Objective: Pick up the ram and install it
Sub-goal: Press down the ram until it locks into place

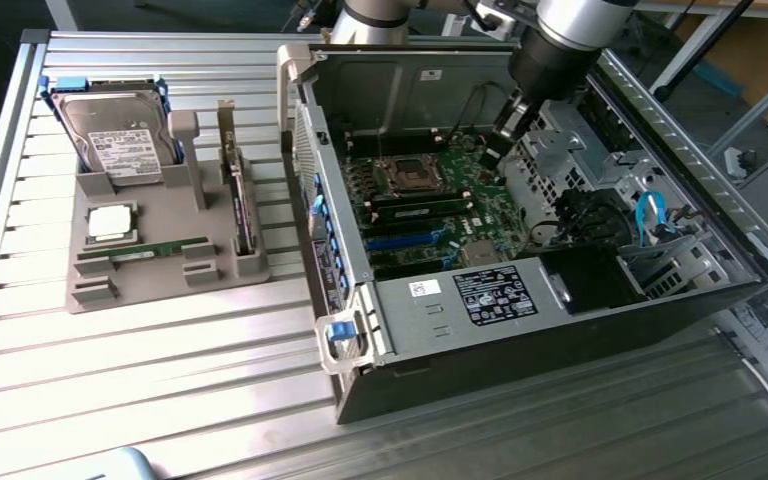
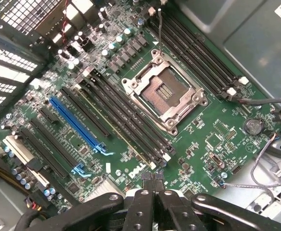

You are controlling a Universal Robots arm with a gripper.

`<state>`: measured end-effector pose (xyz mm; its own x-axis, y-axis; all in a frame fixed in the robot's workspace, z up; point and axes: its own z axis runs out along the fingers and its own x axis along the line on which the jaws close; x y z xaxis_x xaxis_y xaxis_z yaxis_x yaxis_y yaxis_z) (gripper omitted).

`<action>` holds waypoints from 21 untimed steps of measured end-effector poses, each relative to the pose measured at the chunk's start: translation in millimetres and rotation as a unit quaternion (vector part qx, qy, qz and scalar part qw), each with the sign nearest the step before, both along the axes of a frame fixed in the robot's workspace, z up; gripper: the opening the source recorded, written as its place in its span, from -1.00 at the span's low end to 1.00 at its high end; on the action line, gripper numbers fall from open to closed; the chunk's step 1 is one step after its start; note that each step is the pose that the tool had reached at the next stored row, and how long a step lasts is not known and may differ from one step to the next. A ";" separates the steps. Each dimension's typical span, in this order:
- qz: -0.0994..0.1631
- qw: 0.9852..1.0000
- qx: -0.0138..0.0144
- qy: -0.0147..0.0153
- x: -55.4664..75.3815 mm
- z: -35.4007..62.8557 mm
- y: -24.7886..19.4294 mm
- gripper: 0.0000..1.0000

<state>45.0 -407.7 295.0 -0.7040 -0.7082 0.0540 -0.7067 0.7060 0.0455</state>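
A ram stick (image 1: 418,207), green with black chips, stands on edge in a black memory slot of the motherboard (image 1: 484,215), just below the processor socket (image 1: 404,175). In the wrist view the ram (image 2: 114,125) is a thin pale-green edge running along that slot beside the socket (image 2: 162,94). My gripper (image 2: 153,179) is shut with nothing between its fingers, its tips hovering over the near end of the memory slots. In the exterior view the gripper (image 1: 498,150) hangs inside the open case. Another narrow green stick (image 1: 144,247) lies in the grey fixture.
The open computer case (image 1: 357,330) lies on a slatted metal table (image 1: 157,400). The grey fixture (image 1: 157,280) at the exterior view's left also holds a hard drive (image 1: 117,140), a square silver processor (image 1: 111,222) and an upright expansion card (image 1: 237,200). Cables (image 1: 651,215) and a drive cage crowd the case's right.
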 end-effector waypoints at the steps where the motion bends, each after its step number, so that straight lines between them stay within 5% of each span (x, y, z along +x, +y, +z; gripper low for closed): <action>1: -0.002 1.000 0.000 0.000 0.0 -0.1 0.0 -0.80; 21: -0.050 0.999 0.000 0.000 0.0 -3.5 0.0 -0.80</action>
<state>45.0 -407.7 291.5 -0.7707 -0.6349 0.0540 -0.6333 0.7726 0.0455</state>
